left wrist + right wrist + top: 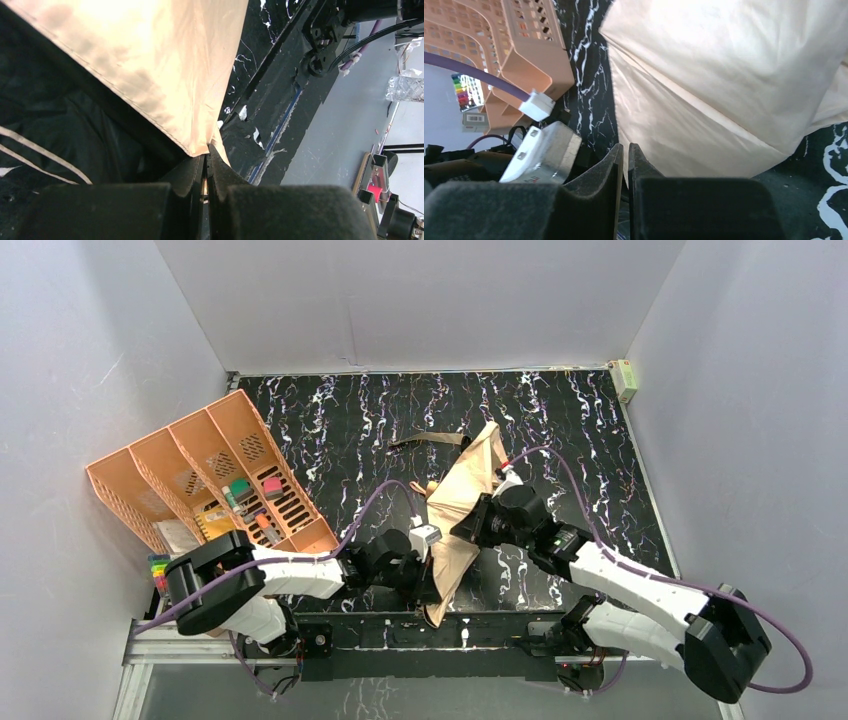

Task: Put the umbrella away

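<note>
Half-collapsed on the black, white-veined worktop (340,430): the umbrella (468,498), tan canopy uppermost, stretched in a long crumpled strip from the middle of the surface down to the near edge, between the two arm bases. Tan strap (437,439) lying loose to the left of the cloth's far end.

Left claw (206,154) clamped fully shut on the canopy's hem, a sliver of tan fabric pinched between the dark fingers (187,175), the canopy's black lining in shadow to the left.

Right claw (625,150) at the opposite side of the cloth, jaws set almost together with only a thin slit between, tips right at the edge of a pale fold. Grip on the cloth impossible to confirm from the wrist view.

Both wrists close together over the lower half of the canopy, one reaching in from each side.

Orange desk organizer (215,470) angled at the left edge of the worktop beside the wall, well apart from the umbrella, small coloured items in several slots. Purple cables (560,465) looping along both arms. Small pale-green box (625,380) at the far right corner.
</note>
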`<state>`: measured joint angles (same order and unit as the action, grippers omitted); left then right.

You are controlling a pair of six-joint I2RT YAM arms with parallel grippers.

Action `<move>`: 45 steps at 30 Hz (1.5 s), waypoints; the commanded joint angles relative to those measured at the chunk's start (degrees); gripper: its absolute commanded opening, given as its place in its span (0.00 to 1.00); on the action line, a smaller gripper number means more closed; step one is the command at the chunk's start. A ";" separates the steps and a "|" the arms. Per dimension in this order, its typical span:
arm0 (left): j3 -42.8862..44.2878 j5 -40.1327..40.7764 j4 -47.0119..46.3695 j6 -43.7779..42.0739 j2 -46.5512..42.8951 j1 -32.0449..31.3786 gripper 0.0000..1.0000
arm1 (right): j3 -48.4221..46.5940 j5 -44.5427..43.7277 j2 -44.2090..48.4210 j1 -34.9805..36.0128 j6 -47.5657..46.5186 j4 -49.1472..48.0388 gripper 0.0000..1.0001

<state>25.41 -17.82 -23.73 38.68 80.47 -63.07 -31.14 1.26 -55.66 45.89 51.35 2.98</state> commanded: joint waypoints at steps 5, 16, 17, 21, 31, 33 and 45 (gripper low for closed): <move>-1.67 -1.76 -7.19 1.30 3.77 -0.52 0.00 | 6.20 4.44 -7.11 0.34 5.88 -16.17 0.16; 2.12 -1.10 -0.54 -0.25 -0.37 -0.57 0.16 | 10.83 -5.06 -15.51 0.43 7.46 -14.16 0.16; 2.91 -0.65 0.91 -0.49 -1.71 -0.56 0.23 | 10.83 -6.02 -15.86 0.43 7.13 -13.54 0.16; 6.37 3.67 7.93 -2.20 -8.67 -0.36 0.43 | 10.47 -10.00 -16.25 0.27 4.26 -10.75 0.16; 15.07 3.42 18.36 -3.52 -15.11 15.64 0.73 | 6.06 -3.44 -18.20 -7.73 -13.15 -3.95 0.18; 17.22 3.17 18.81 -5.07 -13.47 17.25 0.74 | 4.71 -1.66 -18.66 -10.07 -17.74 -3.09 0.18; 40.12 -5.33 19.94 -6.88 5.71 27.02 0.81 | 4.49 9.08 -19.14 -12.40 -22.07 -4.39 0.25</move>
<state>53.93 -18.72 -5.45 33.61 79.99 -37.82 -27.94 7.53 -74.04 33.61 30.28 -1.41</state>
